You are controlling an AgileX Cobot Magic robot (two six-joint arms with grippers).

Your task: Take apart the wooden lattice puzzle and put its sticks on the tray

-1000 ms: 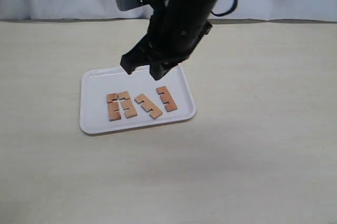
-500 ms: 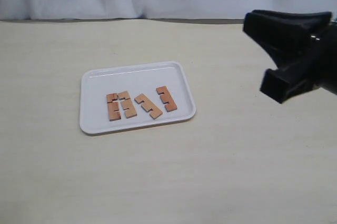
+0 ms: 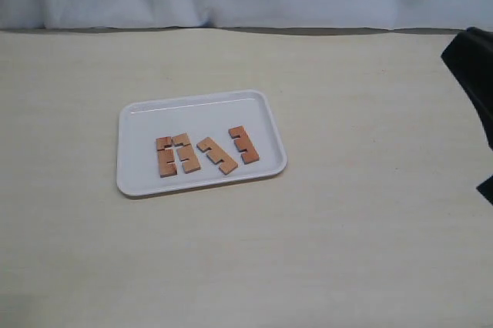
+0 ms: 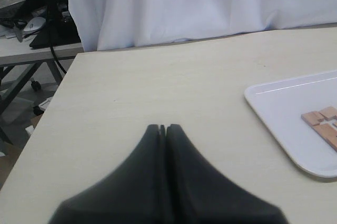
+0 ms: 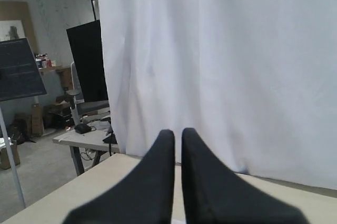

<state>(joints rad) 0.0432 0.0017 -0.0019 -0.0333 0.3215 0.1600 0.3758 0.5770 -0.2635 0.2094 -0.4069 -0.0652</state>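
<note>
My left gripper point(image 4: 163, 127) and right gripper point(image 5: 178, 132) are closed, empty; sticks point(image 3: 206, 152) lie within the tray point(image 3: 146, 124), open table point(image 3: 347, 228) all around.

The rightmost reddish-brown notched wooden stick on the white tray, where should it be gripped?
Probably straight down from above, across its long edges at mid-length: the rightmost reddish-brown wooden stick lies flat on the white plastic tray, apart from its neighbours.

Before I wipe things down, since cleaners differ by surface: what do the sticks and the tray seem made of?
Going by looks, the sticks are likely wood: matte reddish-brown, with square notches cut in their edges. By contrast, the tray is probably plastic: smooth white, faint sheen, rounded corners, low moulded rim.
</note>
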